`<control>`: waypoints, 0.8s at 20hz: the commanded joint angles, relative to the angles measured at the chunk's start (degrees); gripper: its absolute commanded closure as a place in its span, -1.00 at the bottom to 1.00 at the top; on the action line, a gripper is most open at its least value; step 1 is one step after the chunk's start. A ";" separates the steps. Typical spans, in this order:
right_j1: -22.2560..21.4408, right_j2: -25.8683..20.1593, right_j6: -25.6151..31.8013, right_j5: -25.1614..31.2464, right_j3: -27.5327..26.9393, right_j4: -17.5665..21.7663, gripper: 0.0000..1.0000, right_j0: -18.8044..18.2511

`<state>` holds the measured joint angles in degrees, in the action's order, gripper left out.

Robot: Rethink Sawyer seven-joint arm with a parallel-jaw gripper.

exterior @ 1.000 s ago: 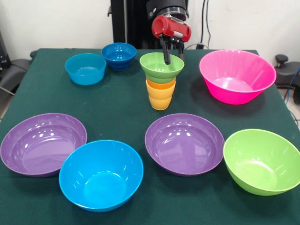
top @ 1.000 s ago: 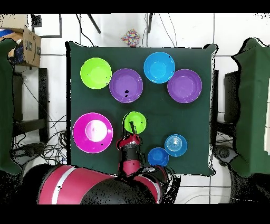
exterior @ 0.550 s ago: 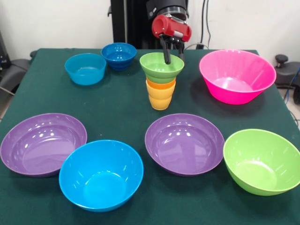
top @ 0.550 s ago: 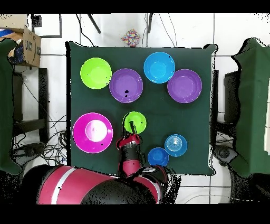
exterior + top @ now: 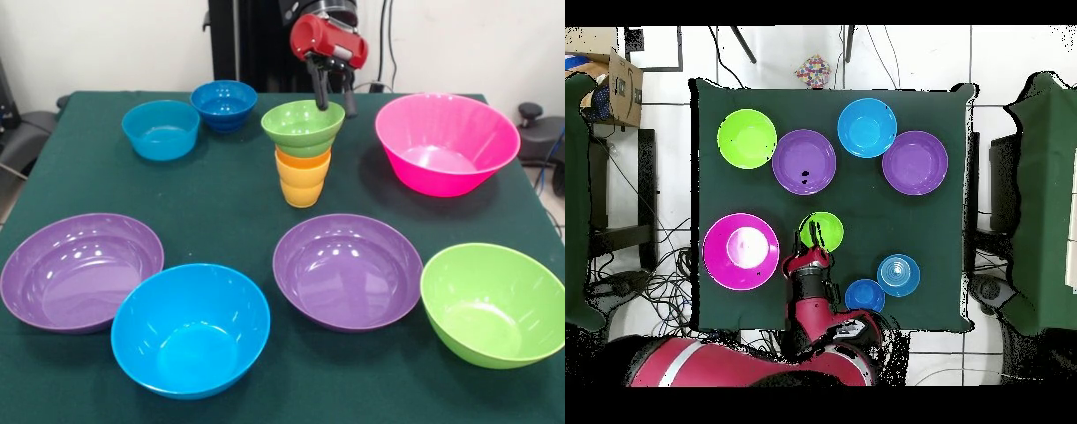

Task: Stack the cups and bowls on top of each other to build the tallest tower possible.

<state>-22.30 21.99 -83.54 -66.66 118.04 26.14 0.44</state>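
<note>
Green small bowl [image 5: 303,126] sat tilted on the two nested cups [image 5: 302,180], forming the tower near the far middle of the surface [image 5: 229,194]. The gripper [image 5: 334,95] hung just above and behind the bowl's far rim, its jaws spread, one finger over the bowl's inside and one outside it, apparently gripping nothing. Judged: bowl just released or about to be, and it did not sit level, with its left side lower in the front view.

Key relation for the next move: the light blue small bowl [image 5: 161,129] and the dark blue small bowl [image 5: 223,104] stood well apart from the jaws, off to the left in the front view, touching or nearly touching each other. Either seemed the likely next piece. Round bowls, no long axis; the rim would be the grasp point.

Large bowls remained on the surface: pink [image 5: 447,143], two purple [image 5: 81,270] [image 5: 347,269], blue [image 5: 191,329], green [image 5: 493,303]. Risk noted: the tilted bowl might slip under added load.
</note>
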 commanded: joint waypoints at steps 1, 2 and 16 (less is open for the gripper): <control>-1.76 -7.90 -13.38 11.57 -0.30 2.27 -1.00 -0.60; -1.98 -7.91 -13.52 11.76 -0.22 2.39 -1.00 -0.64; -6.06 -6.14 -16.73 16.06 0.33 3.96 -1.00 0.70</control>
<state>-27.10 21.47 -91.49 -61.38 118.35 27.04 0.54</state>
